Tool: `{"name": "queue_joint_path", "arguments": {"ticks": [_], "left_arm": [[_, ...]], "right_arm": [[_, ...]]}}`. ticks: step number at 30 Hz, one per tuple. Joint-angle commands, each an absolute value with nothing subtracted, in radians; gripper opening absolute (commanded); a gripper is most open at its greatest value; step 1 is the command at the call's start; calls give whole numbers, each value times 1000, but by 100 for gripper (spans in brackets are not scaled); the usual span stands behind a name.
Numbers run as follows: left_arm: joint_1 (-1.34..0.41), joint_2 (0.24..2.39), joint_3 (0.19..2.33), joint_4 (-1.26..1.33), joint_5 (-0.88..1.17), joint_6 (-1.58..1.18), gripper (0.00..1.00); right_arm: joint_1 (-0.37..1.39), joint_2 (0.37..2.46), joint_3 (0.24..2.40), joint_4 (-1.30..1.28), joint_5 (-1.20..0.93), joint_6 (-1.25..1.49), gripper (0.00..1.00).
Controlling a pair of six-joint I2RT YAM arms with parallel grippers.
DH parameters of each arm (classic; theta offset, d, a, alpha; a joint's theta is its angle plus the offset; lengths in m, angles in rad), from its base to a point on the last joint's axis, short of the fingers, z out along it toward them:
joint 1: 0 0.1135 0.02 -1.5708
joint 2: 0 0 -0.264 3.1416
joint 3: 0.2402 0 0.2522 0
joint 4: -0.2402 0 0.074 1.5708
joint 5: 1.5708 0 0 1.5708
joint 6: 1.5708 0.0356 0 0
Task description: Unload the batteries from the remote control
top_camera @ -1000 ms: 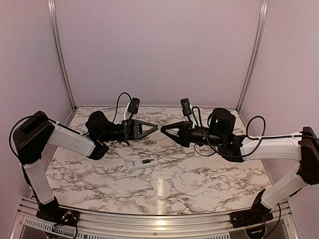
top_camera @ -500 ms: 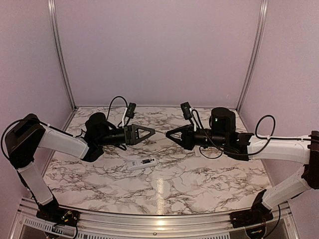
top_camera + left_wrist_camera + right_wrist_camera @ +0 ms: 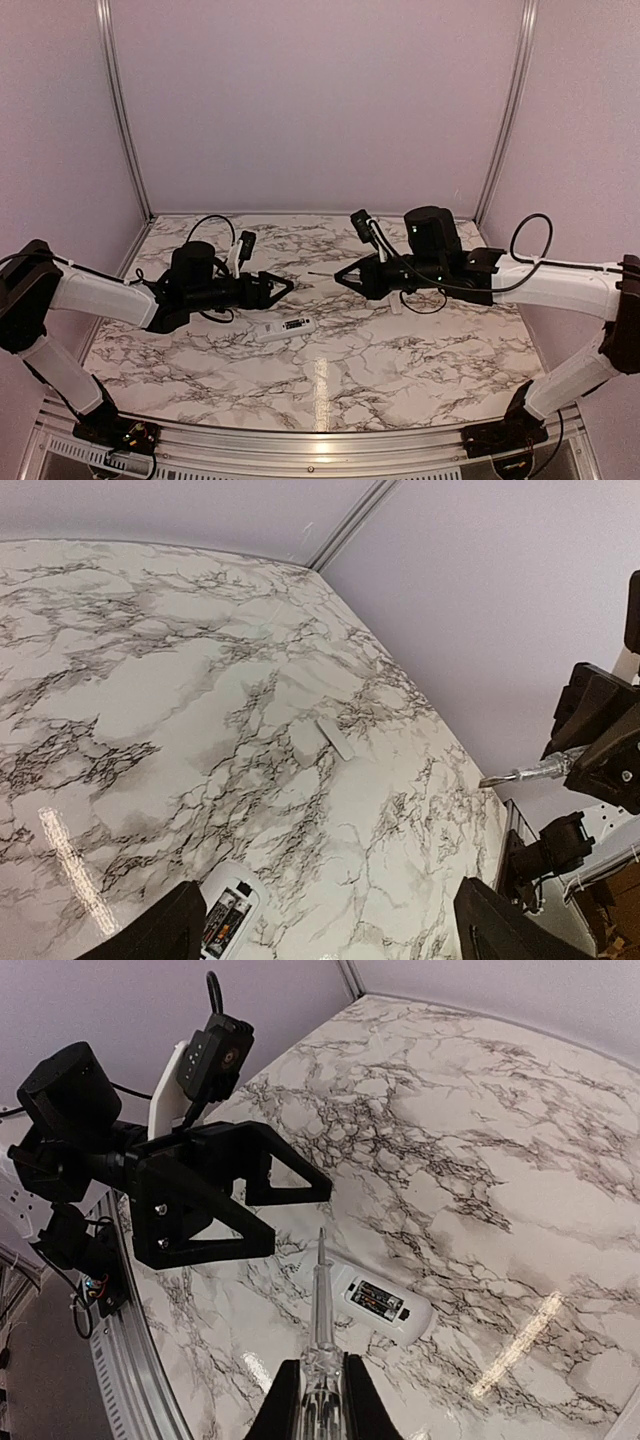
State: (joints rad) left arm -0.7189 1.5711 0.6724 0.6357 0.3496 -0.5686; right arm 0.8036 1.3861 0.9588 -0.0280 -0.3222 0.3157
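The white remote control [image 3: 286, 327] lies face down on the marble table, its back compartment open. Two dark batteries [image 3: 378, 1300] sit side by side inside it, also showing in the left wrist view as batteries [image 3: 228, 912] at the bottom edge. My left gripper [image 3: 280, 285] hangs open just above and behind the remote [image 3: 222, 920], with nothing between its fingers [image 3: 150, 932]. My right gripper [image 3: 320, 1390] is shut on a clear-handled screwdriver [image 3: 322, 1310]. Its tip points toward the left gripper [image 3: 220, 1195], above the remote [image 3: 385, 1305].
The small white cover piece [image 3: 335, 738] lies flat on the table further back, toward the right arm. The screwdriver tip [image 3: 530, 772] shows at the right of the left wrist view. Pink walls close in the table on three sides.
My left gripper has opened, let go of the screwdriver tip, and drawn back left and down toward the remote. The right arm has shifted slightly left, keeping the screwdriver.
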Motion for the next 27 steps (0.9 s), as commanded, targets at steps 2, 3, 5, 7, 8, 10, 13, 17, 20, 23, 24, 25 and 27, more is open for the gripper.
{"name": "queue_joint_path", "arguments": {"ticks": [2,3,5,7,8,10,13,17,20,23,24,25,27], "left_arm": [[-715,1502,640,384,154,-542,89],[-716,1491,635,359,142,-546,88],[-718,1475,625,316,130,-553,86],[-723,1462,619,273,120,-555,85],[-726,1459,618,252,114,-556,85],[-731,1461,617,213,109,-560,85],[-737,1470,609,174,110,-566,85],[-748,1490,597,176,135,-571,82],[-753,1517,595,205,182,-580,79],[-761,1552,604,218,213,-582,77],[-763,1560,608,219,217,-583,77],[-763,1569,612,219,220,-585,76],[-765,1580,617,219,221,-586,76]], "right_arm": [[801,1465,994,-121,-276,301,0],[801,1481,997,-116,-271,303,0],[801,1501,1003,-103,-266,305,0],[801,1521,1012,-96,-257,307,0],[801,1532,1014,-93,-247,310,0],[800,1550,1017,-87,-224,312,0],[801,1573,1010,-62,-187,321,0],[801,1602,992,-14,-163,322,0],[799,1629,993,21,-164,319,0],[791,1644,993,40,-172,319,0],[787,1644,988,45,-178,320,0],[783,1641,983,50,-179,321,0],[776,1631,974,58,-178,321,0]]}}
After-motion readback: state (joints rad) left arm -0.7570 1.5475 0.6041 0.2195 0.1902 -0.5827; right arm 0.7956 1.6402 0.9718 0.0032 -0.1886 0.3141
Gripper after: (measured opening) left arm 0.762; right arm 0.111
